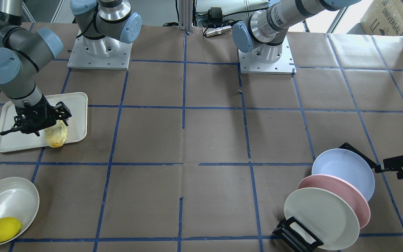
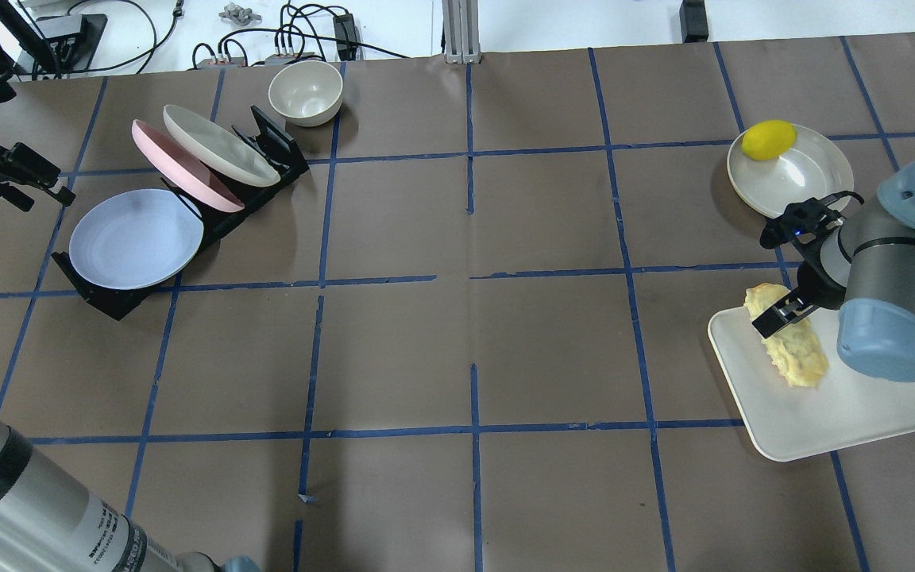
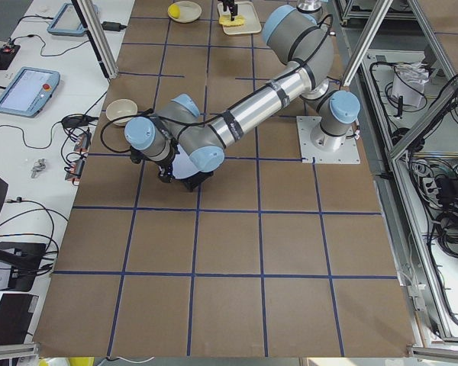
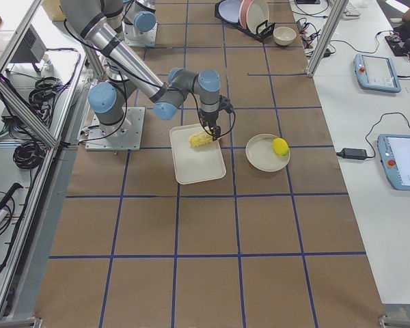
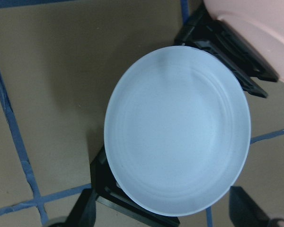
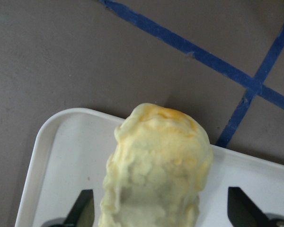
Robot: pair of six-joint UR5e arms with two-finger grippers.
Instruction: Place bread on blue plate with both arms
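Note:
The bread (image 2: 793, 353) lies on a white tray (image 2: 862, 413), its far end over the tray's rim. My right gripper (image 2: 781, 318) is open, straight above the bread, one finger on each side of the bread (image 6: 156, 170) in the right wrist view. The blue plate (image 2: 136, 238) leans at the near end of a black rack (image 2: 108, 302) at the left. My left gripper (image 2: 38, 192) is open and empty, a short way left of the plate, not touching it. The plate (image 5: 177, 130) is in the middle of the left wrist view.
A pink plate (image 2: 179, 167) and a cream-white plate (image 2: 219, 147) lean in the same rack behind the blue one. A cream bowl (image 2: 305, 91) stands past the rack. A lemon (image 2: 769, 139) lies on a cream plate (image 2: 803, 179) just beyond the tray.

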